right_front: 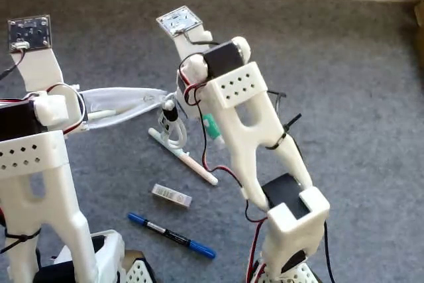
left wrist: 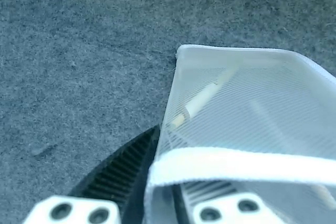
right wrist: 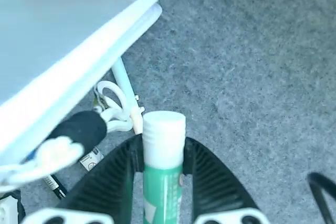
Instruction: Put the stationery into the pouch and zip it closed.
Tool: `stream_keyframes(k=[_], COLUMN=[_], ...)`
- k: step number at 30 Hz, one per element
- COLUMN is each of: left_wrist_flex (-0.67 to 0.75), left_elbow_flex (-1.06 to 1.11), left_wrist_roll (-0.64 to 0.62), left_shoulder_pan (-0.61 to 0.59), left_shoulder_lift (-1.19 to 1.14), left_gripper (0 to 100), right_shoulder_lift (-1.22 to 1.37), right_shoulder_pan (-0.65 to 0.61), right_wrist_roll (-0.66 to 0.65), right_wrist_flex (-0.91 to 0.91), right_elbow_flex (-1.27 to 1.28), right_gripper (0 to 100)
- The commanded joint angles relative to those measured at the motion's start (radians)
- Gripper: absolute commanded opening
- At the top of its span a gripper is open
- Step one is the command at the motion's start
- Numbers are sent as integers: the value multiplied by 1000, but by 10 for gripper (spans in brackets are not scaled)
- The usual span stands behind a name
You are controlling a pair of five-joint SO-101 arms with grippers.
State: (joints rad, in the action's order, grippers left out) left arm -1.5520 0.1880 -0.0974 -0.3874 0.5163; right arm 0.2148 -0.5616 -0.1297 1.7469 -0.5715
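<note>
while left gripper [left wrist: 165, 177] pinched the pouch [left wrist: 252, 103] edge, right gripper [right wrist: 163, 142] sat closed on a glue stick [right wrist: 164, 187]. if the mouth sagged, stick cd snag & drop.

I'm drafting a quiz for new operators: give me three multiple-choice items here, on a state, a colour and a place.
1. The left gripper is: A open; B shut on the translucent white mesh pouch; C shut on a ruler.
2. The cap of the green glue stick in the right gripper is: A red; B black; C white.
3. The blue-capped black pen lies: A on the grey carpet; B in the pouch; C between jaws.
Key: 1 B, its jaws clamp the pouch's edge; 2 C, white shows between the jaws; 3 A, carpet shows all round it.
</note>
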Motion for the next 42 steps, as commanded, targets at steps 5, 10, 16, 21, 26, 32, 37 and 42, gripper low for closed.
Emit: stream_keyframes(k=[5,10,16,21,26,32,37,42], left_wrist_flex=[12,12,12,11,11,11,11,11], left_elbow_flex=[-10,-10,-10,-10,-10,-10,-10,-10], left_wrist_roll=[5,5,5,5,5,5,5,5], left_shoulder_pan=[12,12,12,12,12,12,13,13], left_shoulder_lift=[5,5,5,5,5,5,5,5], left_gripper=[6,6,6,6,6,6,6,6], right_shoulder_lift=[-213,-298,-367,-415,-463,-518,-568,-639], right_shoulder_pan=[-53,-90,-122,-139,-139,-156,-232,-274], right_wrist_roll=[11,11,87,91,124,124,152,157], right_wrist_flex=[13,13,13,13,13,12,1,-51], right_elbow_flex=[45,77,79,79,79,79,77,79], right_gripper=[15,15,15,15,15,15,15,15])
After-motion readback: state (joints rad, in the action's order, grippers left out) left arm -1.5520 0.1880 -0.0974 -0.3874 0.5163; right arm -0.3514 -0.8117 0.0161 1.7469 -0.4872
